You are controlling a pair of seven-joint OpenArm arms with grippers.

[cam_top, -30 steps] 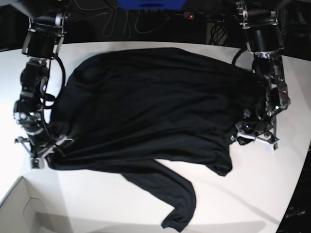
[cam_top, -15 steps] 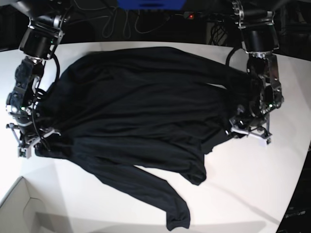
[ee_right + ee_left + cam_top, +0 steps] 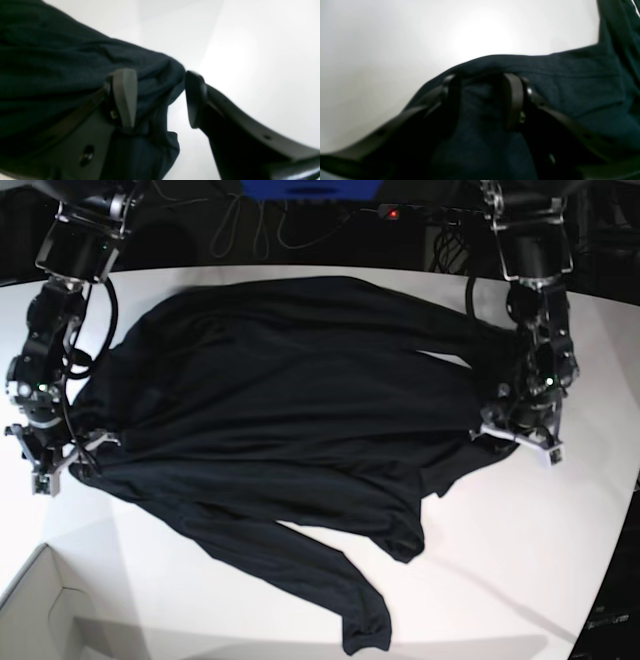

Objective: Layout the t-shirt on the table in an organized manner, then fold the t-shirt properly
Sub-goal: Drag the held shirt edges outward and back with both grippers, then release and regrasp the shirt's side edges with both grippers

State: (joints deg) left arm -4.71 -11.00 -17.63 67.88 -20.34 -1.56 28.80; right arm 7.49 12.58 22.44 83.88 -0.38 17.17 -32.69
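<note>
- Trailing toward the near edge of the table (image 3: 520,560), one long sleeve of the t-shirt (image 3: 290,430) ends in a cuff close to that edge, right of centre; beside it a shorter fold of cloth lies doubled over.
- Compared with a second ago, the cuff of that sleeve lies in about the same place. I judge the arms are still working to spread the cloth, so the laying-out step is under way and folding has not begun.
- At the left edge, the right gripper (image 3: 60,455) has its jaws spread in the wrist view, one finger (image 3: 125,97) well above the cloth and the other above bare table; a bunch of fabric sits below them, not pinched.
- At the right edge, the left gripper (image 3: 520,430) has both fingers (image 3: 512,100) set into a ridge of fabric, its jaws part open.
- Across the middle the body lies wrinkled, its long axis running left to right, edge to edge.
- Toward the far edge the cloth is smoothest; which end holds the collar I cannot tell.
</note>
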